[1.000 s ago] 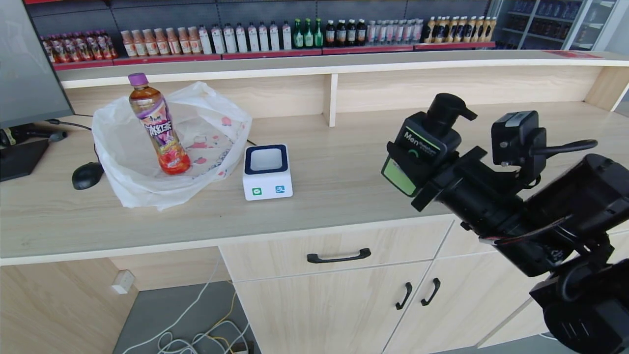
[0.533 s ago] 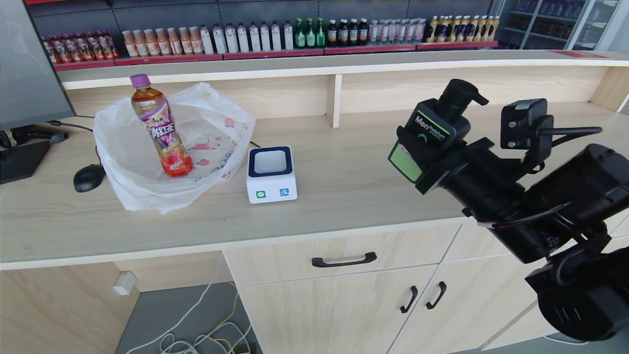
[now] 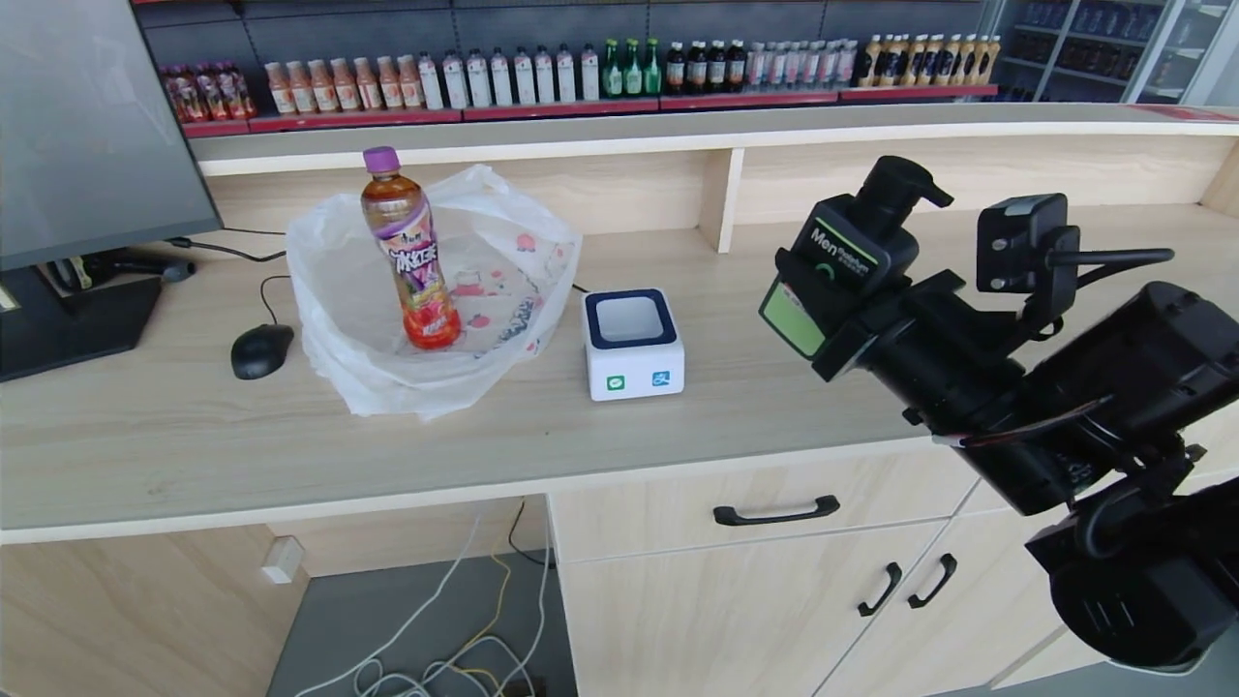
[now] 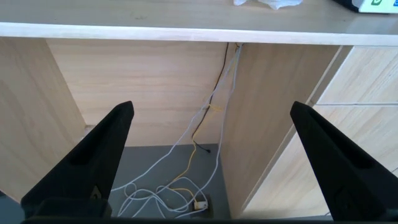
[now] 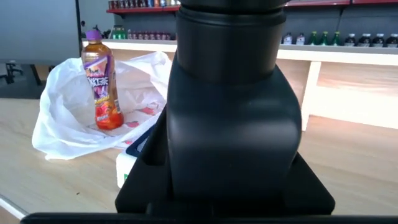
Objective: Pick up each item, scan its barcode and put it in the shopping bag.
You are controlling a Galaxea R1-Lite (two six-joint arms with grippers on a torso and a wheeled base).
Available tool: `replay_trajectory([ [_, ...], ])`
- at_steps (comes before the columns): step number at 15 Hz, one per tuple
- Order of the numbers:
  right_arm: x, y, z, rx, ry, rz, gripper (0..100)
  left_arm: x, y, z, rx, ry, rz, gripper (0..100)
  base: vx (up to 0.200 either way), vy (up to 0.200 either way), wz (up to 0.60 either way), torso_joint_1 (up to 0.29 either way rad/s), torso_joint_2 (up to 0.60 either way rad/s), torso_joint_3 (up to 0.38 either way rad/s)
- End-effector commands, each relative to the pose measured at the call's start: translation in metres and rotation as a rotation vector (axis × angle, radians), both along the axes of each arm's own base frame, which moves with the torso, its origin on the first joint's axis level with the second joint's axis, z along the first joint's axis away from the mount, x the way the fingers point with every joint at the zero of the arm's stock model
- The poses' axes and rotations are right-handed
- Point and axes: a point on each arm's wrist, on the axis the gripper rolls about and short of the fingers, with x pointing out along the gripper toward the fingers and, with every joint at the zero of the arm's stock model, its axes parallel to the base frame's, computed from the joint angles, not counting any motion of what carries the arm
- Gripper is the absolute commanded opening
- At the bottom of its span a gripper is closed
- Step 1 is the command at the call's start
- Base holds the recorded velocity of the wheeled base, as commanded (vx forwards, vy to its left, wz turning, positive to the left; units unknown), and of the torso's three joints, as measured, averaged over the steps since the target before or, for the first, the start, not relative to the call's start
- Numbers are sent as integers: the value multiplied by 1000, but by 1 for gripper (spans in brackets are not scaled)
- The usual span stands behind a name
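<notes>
Camera shifted; right tool (image 3: 838, 321) holds pump bottle (image 3: 854, 248) nearer scanner (image 3: 632, 345).

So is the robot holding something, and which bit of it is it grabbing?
Yes. The right gripper is shut on the black pump bottle, gripping the lower part of its body. The left gripper is open and holds nothing.
</notes>
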Motion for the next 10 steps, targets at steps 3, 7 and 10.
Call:
replay_trajectory([
  [3, 9, 5, -1, 4, -6, 1, 0, 0, 0, 0, -1, 0, 0, 100, 0, 200, 0, 17, 5, 1],
  [7, 9, 5, 3, 15, -15, 4, 0, 0, 0, 0, 3, 0, 0, 100, 0, 100, 0, 0, 2, 1],
  [10, 16, 9, 12, 93, -13, 35, 0, 0, 0, 0, 3, 0, 0, 100, 0, 0, 0, 0, 0, 0],
])
